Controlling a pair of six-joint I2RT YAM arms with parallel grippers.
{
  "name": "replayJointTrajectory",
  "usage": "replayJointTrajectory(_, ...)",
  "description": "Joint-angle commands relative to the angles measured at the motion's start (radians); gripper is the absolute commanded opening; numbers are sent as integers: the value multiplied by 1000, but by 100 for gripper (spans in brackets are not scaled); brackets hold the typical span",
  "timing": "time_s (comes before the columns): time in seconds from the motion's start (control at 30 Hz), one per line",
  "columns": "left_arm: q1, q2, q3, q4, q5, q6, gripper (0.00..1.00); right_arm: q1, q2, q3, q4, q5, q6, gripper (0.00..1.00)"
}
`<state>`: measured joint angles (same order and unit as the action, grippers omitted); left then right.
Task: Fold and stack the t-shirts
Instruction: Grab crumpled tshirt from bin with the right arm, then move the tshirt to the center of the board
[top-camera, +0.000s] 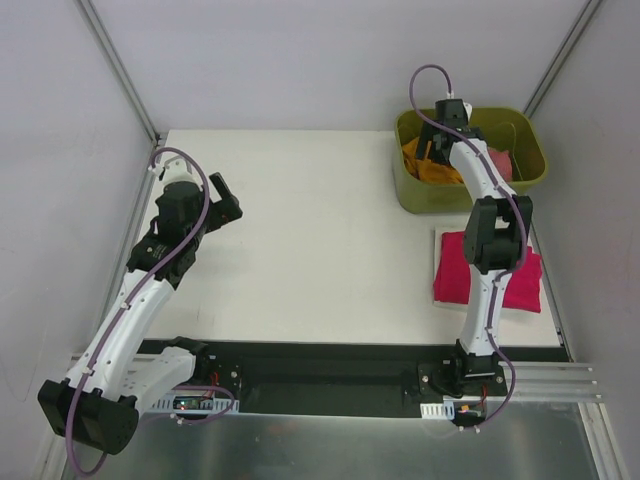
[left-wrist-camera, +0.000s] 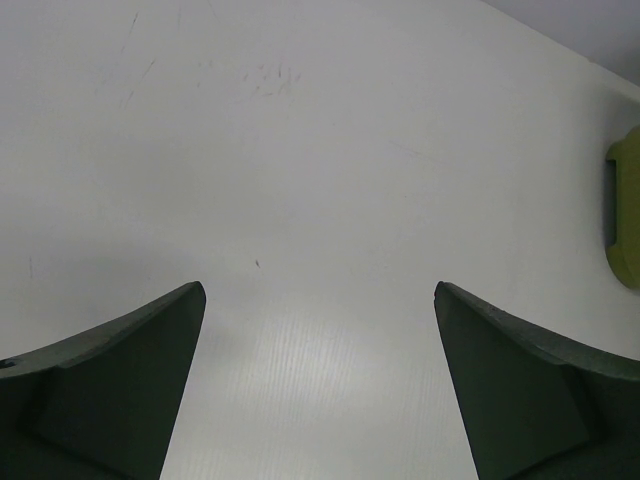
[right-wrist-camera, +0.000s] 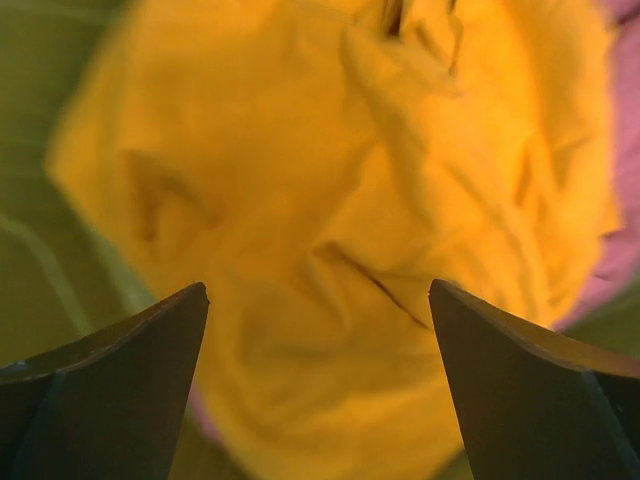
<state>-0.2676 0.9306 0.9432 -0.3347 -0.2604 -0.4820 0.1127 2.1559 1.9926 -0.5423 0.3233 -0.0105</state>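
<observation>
Hovering over the olive-green bin (top-camera: 412, 195) at the far right of the worktop (top-camera: 320, 240), the right fingers (right-wrist-camera: 100, 400) stand spread wide and grip nothing. Filling the gap between them and reaching past both tips is the orange-yellow t-shirt (right-wrist-camera: 330, 230), crumpled in loose folds inside the bin. The cloth is close and blurred, so it is not clear whether the tips touch it. Off past the right-hand finger, at the edge of the wrist view, a strip of the salmon-pink t-shirt (right-wrist-camera: 625, 180) shows beside the orange-yellow one. From above it sits in the right part of the same bin. The bin's green wall shows past the left-hand finger.

Back from the right fingers, toward that arm's base and outside the bin, the magenta t-shirt (top-camera: 452, 268) lies folded flat on the worktop. Seen from above, the right arm crosses over its middle.

The left fingers (left-wrist-camera: 100, 400) are also parted wide and hold nothing. They point at bare white worktop, which fills the space between them and ahead of them. Far off past the right-hand finger, a corner of the bin cuts into the wrist view. All three t-shirts lie well apart from the left fingers, on the other side of the worktop.
</observation>
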Motion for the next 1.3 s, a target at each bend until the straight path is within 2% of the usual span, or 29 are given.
replayJointTrajectory(0.0,1,10,39,23,-5,23,99,-19,90,77,-84,-30,61,97)
replayJointTrajectory(0.13,1,28,42,22,-4,26,99,-30,160,109,-90,-43,64,97)
replayJointTrajectory(0.2,1,40,42,23,3,25,99,-38,194,141,-110,-107,69,99)
replayJointTrajectory(0.27,1,48,45,22,3,19,99,-50,197,149,-82,-179,53,86)
replayJointTrajectory(0.3,1,53,48,22,4,17,99,-53,194,152,-50,-202,53,75)
replayJointTrajectory(0.33,1,54,48,22,6,19,99,-60,187,153,-39,-223,56,42)
replayJointTrajectory(0.37,1,56,51,22,7,19,99,-65,179,153,-22,-269,70,29)
replayJointTrajectory(0.43,1,53,48,22,7,19,99,-77,133,146,37,-308,76,8)
replayJointTrajectory(0.47,1,53,48,22,7,20,99,-80,116,144,62,-346,84,1)
replayJointTrajectory(0.7,1,17,39,22,-2,16,99,-96,-111,130,258,-388,81,1)
replayJointTrajectory(0.87,1,7,35,23,0,14,99,-96,-296,54,389,-411,73,1)
replayJointTrajectory(1.03,1,7,39,22,4,13,99,-94,-390,18,420,-460,75,1)
replayJointTrajectory(1.27,1,-7,32,23,21,-3,99,-67,-487,95,455,-598,106,1)
